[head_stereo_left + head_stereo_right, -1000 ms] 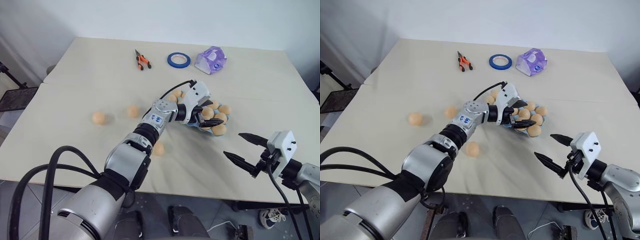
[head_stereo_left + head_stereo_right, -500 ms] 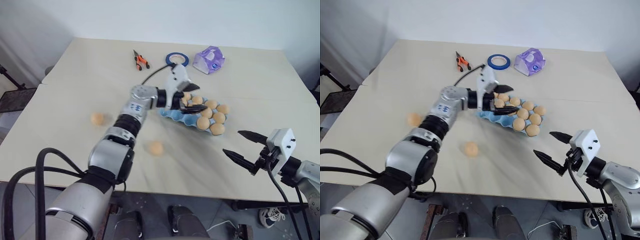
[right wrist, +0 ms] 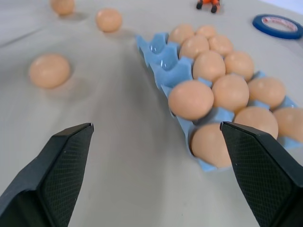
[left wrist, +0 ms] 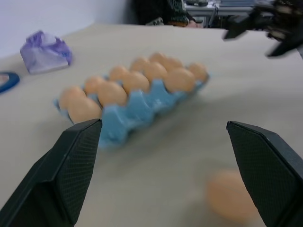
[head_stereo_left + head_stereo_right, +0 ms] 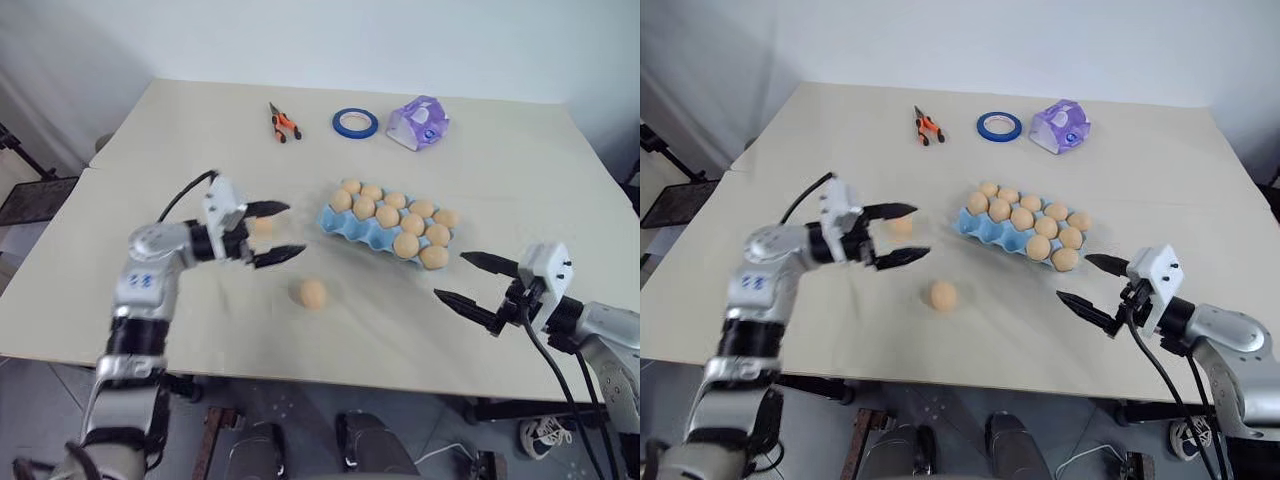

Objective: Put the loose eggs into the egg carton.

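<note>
You have a light blue moulded carton (image 5: pixel 385 226) near the middle of the matte beige tabletop (image 5: pixel 180 140), its scalloped cups holding twelve smooth orange-tan eggs; the front row's two cups at the carton's 9 o'clock end look bare. One loose egg (image 5: pixel 313 293) lies at the carton's 7 o'clock, apart from it. A second egg (image 5: pixel 901 226) sits at the carton's 9 o'clock, seen between the fingers of your left hand (image 5: pixel 272 233), with a third farther out in the right wrist view (image 3: pixel 62 6). Your left hand is released, its two black tapered fingers spread wide and holding nothing. Your right hand (image 5: pixel 464 280) is at the carton's 4 o'clock, also released and empty, with its textured black fingers pointed toward the carton. At the tabletop's 12 o'clock lie orange-handled pliers (image 5: pixel 283 121), a flat blue tape ring (image 5: pixel 356 123) and a crinkled purple-and-white packet (image 5: pixel 419 121), all well apart from the carton.
</note>
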`<state>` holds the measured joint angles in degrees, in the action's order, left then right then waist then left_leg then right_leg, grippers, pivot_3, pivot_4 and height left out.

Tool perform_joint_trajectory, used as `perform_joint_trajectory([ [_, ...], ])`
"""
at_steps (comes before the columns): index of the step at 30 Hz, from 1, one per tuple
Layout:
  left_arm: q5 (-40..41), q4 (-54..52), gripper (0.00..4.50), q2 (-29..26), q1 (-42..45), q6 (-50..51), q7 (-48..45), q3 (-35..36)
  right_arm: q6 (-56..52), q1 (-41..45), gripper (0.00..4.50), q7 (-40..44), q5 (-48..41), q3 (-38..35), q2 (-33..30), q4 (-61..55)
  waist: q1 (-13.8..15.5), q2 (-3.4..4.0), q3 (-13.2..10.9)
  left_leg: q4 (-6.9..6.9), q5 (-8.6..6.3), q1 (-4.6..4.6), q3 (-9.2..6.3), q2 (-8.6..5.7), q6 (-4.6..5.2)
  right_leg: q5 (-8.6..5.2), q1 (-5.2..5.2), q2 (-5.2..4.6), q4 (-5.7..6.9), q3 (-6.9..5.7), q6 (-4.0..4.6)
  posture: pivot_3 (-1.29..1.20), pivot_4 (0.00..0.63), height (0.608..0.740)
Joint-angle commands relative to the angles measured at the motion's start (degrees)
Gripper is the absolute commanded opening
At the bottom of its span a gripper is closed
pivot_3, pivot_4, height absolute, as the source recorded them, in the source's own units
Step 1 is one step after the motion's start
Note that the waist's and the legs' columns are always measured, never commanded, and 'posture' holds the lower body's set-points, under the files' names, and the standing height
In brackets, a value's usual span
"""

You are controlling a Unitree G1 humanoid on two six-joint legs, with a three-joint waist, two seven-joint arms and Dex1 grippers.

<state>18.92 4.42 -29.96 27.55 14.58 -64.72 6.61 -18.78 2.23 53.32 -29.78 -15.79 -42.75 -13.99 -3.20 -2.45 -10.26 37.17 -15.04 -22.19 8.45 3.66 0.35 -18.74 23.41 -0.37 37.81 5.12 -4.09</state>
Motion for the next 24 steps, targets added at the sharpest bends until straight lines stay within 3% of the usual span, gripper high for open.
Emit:
perform_joint_trajectory([
  [1,5.00,-9.43,4.49,-3.15,-6.62,0.44,-0.63,4.66,0.82,1.26,4.50,1.09,0.03,-0.23,-0.98,0.10,0.11,0.00,0.00,0.00,0.01,0.00,-0.02,-0.02,0.03,0.00,-0.01,-0.04,0.00,-0.02,0.00,0.00,0.150,0.740],
  [10,10.31,-17.05,4.49,-6.11,-26.13,-1.19,1.02,13.58,1.04,2.28,4.50,3.12,0.36,-0.28,-1.63,1.61,-0.09,0.00,0.00,-0.13,-0.13,0.03,-0.05,-0.03,-0.05,-0.02,-0.05,-0.14,-0.15,-0.04,0.12,0.00,0.150,0.740],
  [20,13.70,-18.92,4.49,-6.17,-31.81,-4.64,2.11,17.55,1.36,3.18,4.50,4.02,0.72,-0.10,-1.81,2.62,-0.29,0.00,0.00,-0.36,-0.29,-0.02,-0.06,0.00,-0.14,-0.04,-0.04,-0.17,-0.47,-0.07,0.29,0.00,0.150,0.740],
  [24,12.71,-19.03,4.49,-6.14,-28.62,-4.96,3.75,14.41,1.22,4.71,4.50,3.77,1.00,0.72,-1.25,3.04,-0.23,0.01,0.00,-0.57,-0.26,0.01,-0.06,-0.01,-0.15,-0.12,0.02,-0.15,-0.51,-0.08,0.41,0.00,0.150,0.740],
])
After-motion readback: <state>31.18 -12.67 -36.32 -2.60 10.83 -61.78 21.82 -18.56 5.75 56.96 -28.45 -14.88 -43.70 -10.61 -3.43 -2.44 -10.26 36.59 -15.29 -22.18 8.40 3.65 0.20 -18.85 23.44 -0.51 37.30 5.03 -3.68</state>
